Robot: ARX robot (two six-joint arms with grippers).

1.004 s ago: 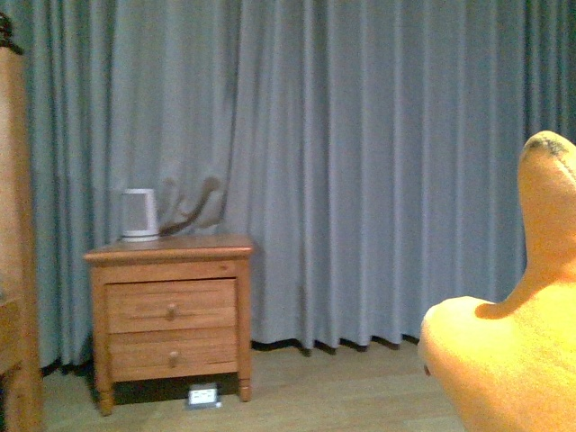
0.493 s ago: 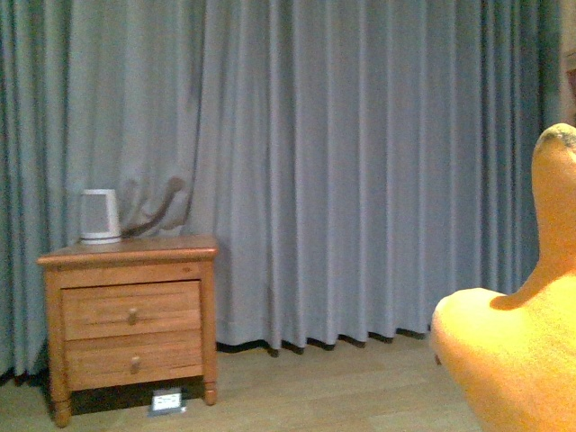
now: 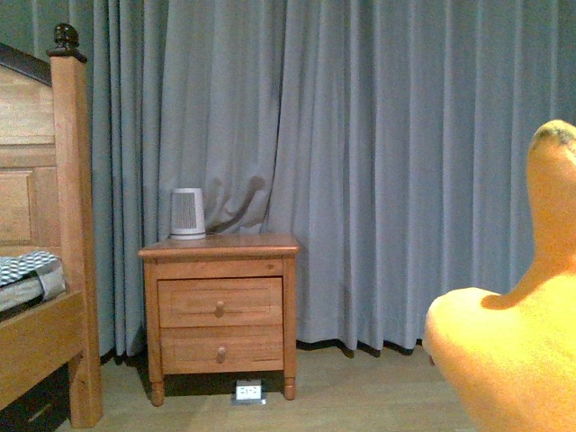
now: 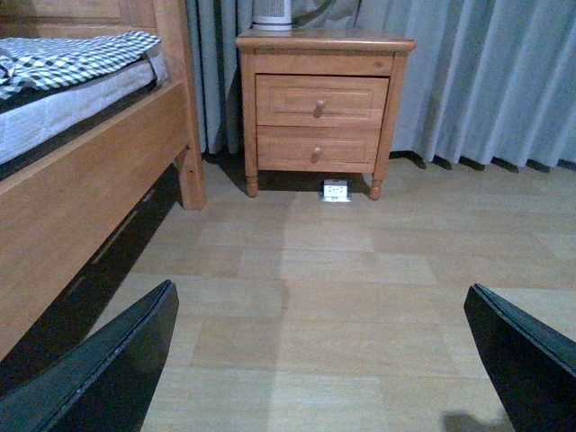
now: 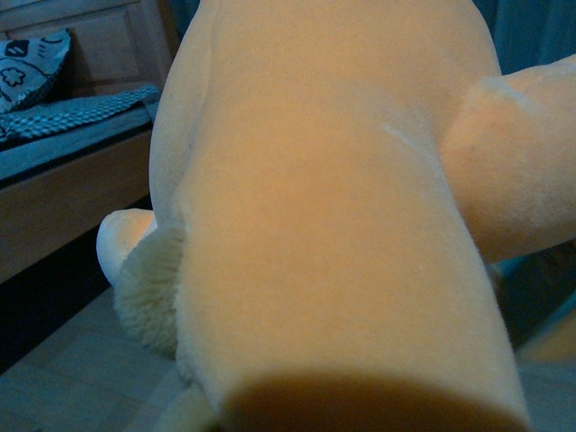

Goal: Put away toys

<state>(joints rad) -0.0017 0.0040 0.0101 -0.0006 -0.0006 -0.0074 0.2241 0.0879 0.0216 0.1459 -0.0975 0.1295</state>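
Black fingers (image 4: pixel 108 369) of the left claw (image 4: pixel 319 292) stand wide apart in the left wrist view, with nothing between them (only bare wooden floor (image 4: pixel 333 351) shows in the gap). The right claw does not show in any view, so whether it is apart or clamped cannot be told. The right wrist view is filled almost edge to edge by the orange-yellow plush toy (image 5: pixel 342 225), with a paler fleecy patch on its lower side and one stubby limb sticking out. In the front view the plush toy (image 3: pixel 513 351) occupies the lower right corner, close to the camera, with a rounded body and one raised limb ending in a small dark mark. Beyond it, a blue-grey curtain (image 3: pixel 387 162) hangs across the whole back wall down to the floor. A two-drawer wooden nightstand (image 3: pixel 220 306) stands against the curtain; on its worktop stands a small white ribbed unit (image 3: pixel 187 213), upright. A small white tag (image 3: pixel 248 391) lies on the floor under the nightstand, between its front legs. Just beside the nightstand stands a wooden bed frame (image 3: pixel 67 225) carrying checked bedding (image 3: pixel 27 267).
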